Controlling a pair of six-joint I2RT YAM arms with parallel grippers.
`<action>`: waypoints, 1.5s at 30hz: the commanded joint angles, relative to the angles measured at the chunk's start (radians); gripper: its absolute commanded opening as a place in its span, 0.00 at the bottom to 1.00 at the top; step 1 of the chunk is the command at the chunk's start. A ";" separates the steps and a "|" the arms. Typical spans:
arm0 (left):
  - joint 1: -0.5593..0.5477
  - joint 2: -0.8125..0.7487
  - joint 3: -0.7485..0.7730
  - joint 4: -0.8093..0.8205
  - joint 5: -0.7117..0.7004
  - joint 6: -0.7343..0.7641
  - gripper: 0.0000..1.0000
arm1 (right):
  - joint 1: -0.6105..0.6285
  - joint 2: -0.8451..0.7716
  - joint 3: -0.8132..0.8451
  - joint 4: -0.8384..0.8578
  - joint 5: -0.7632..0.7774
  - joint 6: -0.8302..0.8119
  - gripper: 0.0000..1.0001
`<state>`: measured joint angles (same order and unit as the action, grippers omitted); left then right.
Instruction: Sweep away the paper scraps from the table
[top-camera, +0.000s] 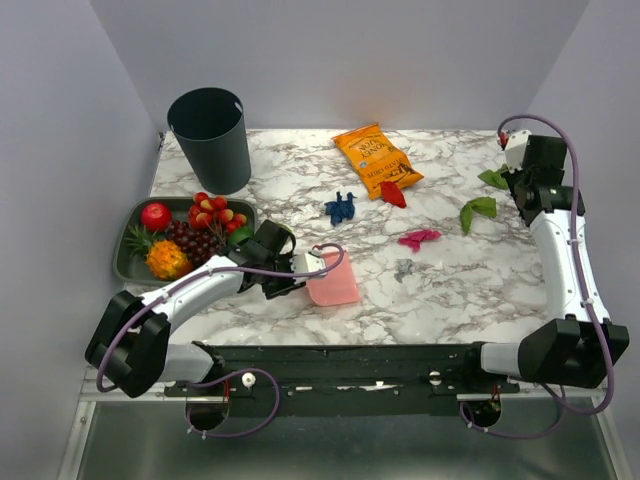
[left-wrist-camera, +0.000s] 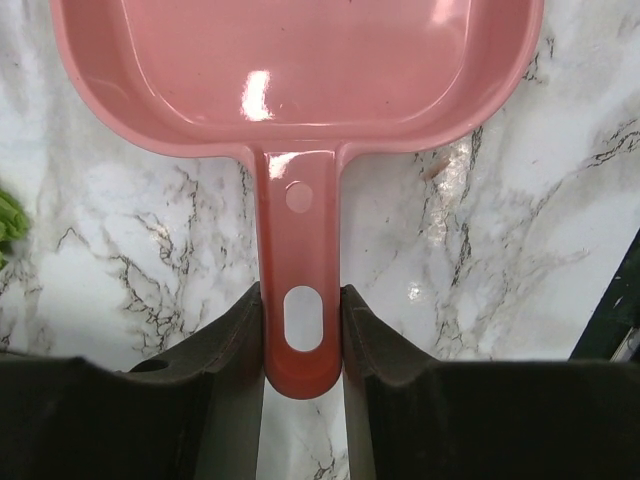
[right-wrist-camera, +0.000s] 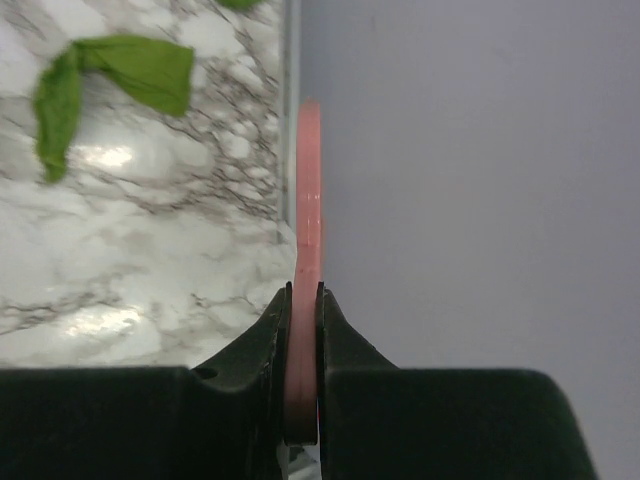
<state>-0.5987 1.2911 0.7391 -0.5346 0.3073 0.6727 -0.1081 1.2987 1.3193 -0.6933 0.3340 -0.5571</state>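
Paper scraps (top-camera: 418, 238): seven on table (top-camera: 500, 290); one pink dustpan (top-camera: 333, 288), one bin (top-camera: 212, 140).

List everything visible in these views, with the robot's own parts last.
paper scraps: seven; blue, red, magenta, grey, three green; scattered across the middle and right of the table
snack bag: one, orange, far centre
bin: one, dark grey, far left
fruit tray: one, dark grey, left edge
toy fruits: several, mixed colours, in the tray
dustpan: one, pink, near centre
pink tool: one, seen edge-on, far right
table: one, white marble
left gripper: shut on the dustpan handle
right gripper: shut on the pink tool
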 joint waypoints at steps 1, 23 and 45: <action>0.004 0.048 0.060 -0.039 0.029 -0.013 0.00 | -0.096 0.025 -0.022 -0.003 0.100 -0.093 0.00; 0.002 0.088 0.066 -0.074 0.015 -0.041 0.00 | -0.156 -0.039 -0.396 -0.098 -0.238 0.009 0.00; 0.004 0.183 0.166 -0.205 0.021 -0.002 0.00 | -0.107 -0.197 -0.115 -0.318 -0.465 0.141 0.01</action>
<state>-0.5976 1.4475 0.8639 -0.6712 0.3180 0.6556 -0.2157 1.1015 1.2125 -1.0653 -0.2600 -0.4671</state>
